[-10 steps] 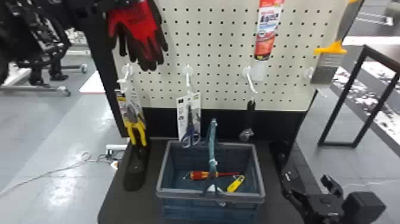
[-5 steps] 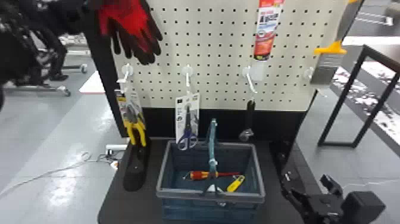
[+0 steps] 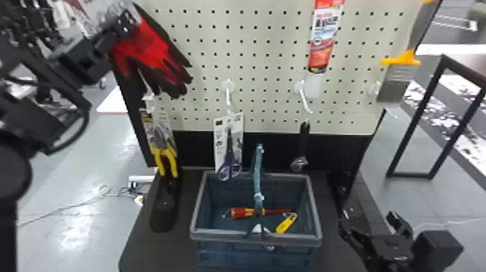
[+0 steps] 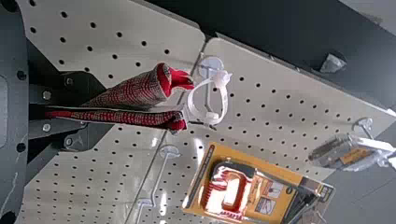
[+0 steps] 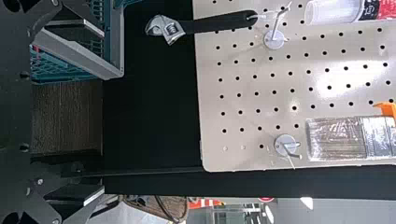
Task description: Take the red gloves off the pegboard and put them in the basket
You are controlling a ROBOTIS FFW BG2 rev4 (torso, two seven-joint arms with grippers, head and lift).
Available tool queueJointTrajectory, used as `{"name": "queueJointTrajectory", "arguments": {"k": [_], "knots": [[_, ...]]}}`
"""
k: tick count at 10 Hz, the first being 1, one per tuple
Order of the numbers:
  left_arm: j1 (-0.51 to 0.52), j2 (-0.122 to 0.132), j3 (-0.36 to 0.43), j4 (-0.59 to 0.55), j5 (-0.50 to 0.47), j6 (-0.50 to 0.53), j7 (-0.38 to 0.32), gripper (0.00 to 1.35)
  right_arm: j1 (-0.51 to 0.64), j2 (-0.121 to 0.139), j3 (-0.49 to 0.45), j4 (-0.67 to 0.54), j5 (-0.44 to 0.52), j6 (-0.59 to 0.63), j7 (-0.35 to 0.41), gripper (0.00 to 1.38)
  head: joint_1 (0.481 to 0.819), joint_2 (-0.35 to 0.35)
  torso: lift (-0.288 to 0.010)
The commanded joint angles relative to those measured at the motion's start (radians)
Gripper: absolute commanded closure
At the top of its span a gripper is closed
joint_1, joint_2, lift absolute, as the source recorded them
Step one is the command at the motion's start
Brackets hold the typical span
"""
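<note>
The red gloves point(image 3: 152, 49) hang at the upper left of the head view, before the pegboard point(image 3: 253, 68), cuffs pinched in the left gripper point(image 3: 124, 25). Their fingertips slant down and right, away from it. The basket point(image 3: 314, 217) sits at lower centre, a screwdriver point(image 3: 242, 212) inside. The right gripper point(image 3: 368, 221), fingers spread, waits at lower right.

We have bright room light, with white glare pooling on the floor point(image 3: 74, 217) in the head view. We catch shiny patches on the pegboard point(image 5: 322, 74) in both wrist views.
</note>
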Motion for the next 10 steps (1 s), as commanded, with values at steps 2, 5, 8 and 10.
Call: {"name": "queueJointTrajectory", "arguments": {"k": [2, 5, 8, 10], "knots": [[0.036, -0.036, -0.056, 0.103, 0.090, -0.066, -0.018, 1.22, 0.001, -0.002, 0.000, -0.002, 0.000, 0.000, 0.001, 0.14, 0.549, 0.000, -0.100], [0.075, -0.078, -0.114, 0.204, 0.156, -0.118, -0.038, 1.22, 0.001, -0.003, 0.000, -0.001, -0.003, -0.002, 0.003, 0.14, 0.549, 0.000, -0.100], [0.110, -0.101, -0.174, 0.259, 0.170, -0.173, -0.040, 1.22, 0.001, -0.003, 0.000, -0.001, -0.005, -0.003, 0.008, 0.14, 0.549, 0.000, -0.100], [0.157, -0.117, -0.211, 0.264, 0.156, -0.224, -0.023, 1.22, 0.001, -0.003, 0.000, 0.001, -0.008, -0.003, 0.009, 0.14, 0.549, 0.000, -0.100]]}}
